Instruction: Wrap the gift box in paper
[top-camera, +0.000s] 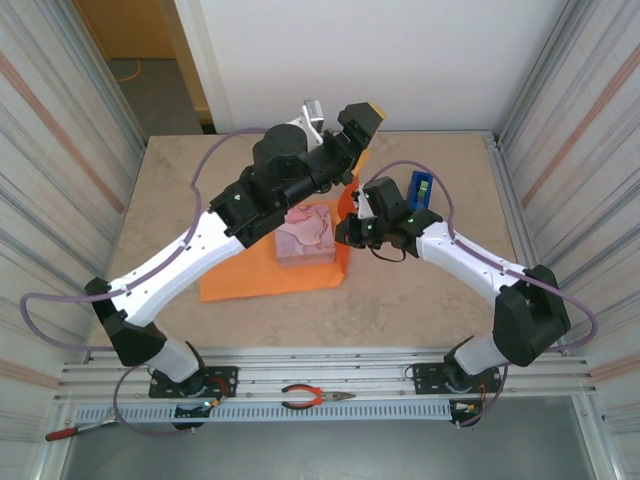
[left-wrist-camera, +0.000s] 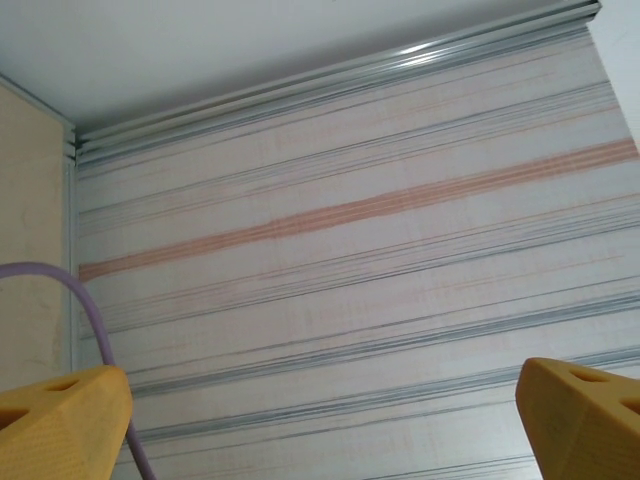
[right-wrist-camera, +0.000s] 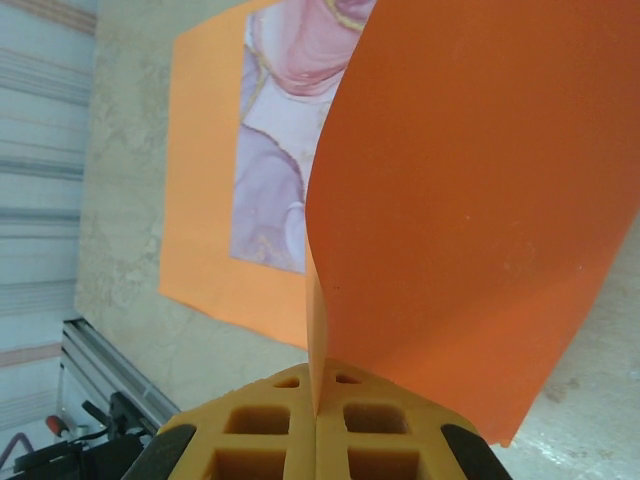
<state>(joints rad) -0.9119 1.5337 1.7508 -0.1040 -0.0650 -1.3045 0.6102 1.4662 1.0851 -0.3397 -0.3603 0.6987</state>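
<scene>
Left gripper: my left gripper (top-camera: 360, 118) hangs raised over the far part of the table (top-camera: 440, 310), jaws spread wide and holding nothing. In its wrist view my two yellow-orange fingertips (left-wrist-camera: 60, 420) sit at the bottom corners. A striped wall panel (left-wrist-camera: 350, 250) shows between them, and a purple cable (left-wrist-camera: 95, 310) curves past the left one.
Paper: the paper (top-camera: 250, 282) is a bright orange sheet lying flat mid-table. It spreads from under the box toward my left and the near edge, and its right edge is lifted.
Gift box: the gift box (top-camera: 308, 238) sits on the paper toward its right end, marbled pink-and-white top showing, partly under my left arm.
Right gripper: my right gripper (top-camera: 348, 222), just right of the box, is pinched tight on the paper's lifted edge. In its wrist view the sheet rises from between my closed fingers and curls toward the box.
Tape dispenser: a blue tape dispenser (top-camera: 420, 190) stands just behind my right wrist.
</scene>
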